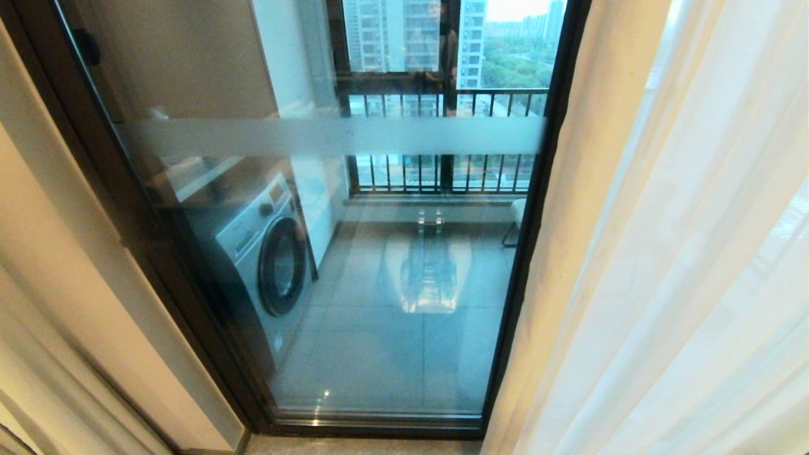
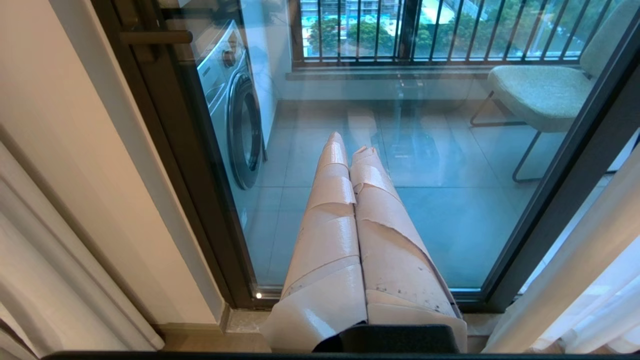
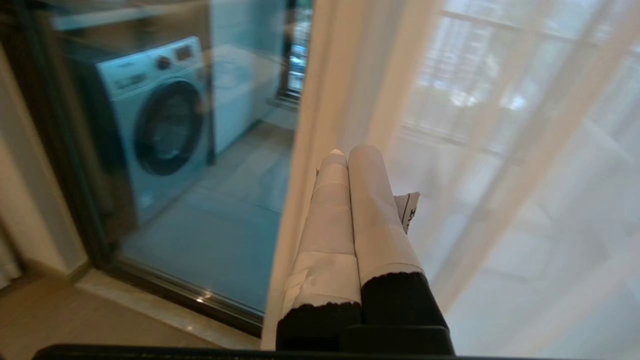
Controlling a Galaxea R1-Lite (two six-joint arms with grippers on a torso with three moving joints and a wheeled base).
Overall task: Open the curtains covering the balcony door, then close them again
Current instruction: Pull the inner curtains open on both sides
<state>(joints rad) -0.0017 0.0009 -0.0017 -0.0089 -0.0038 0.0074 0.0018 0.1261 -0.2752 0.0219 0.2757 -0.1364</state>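
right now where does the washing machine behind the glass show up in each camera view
Head view: the silver front-loading washing machine stands left of centre, behind the black-framed glass balcony door.
Left wrist view: upper left of middle, beyond the shut left gripper.
Right wrist view: upper left, away from the shut right gripper.
Shared landmark: the door's black frame bounds the glass in all three views.

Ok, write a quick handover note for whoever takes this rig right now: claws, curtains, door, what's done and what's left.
Left claw: shut, empty, pointing at the balcony door.
Right claw: shut, empty, close to the curtain edge on the right of the door.
Curtains: drawn aside, cream panels either side, white sheer at right; the glass is uncovered.
Done: curtains stand open.
Left: pull them closed across the door.
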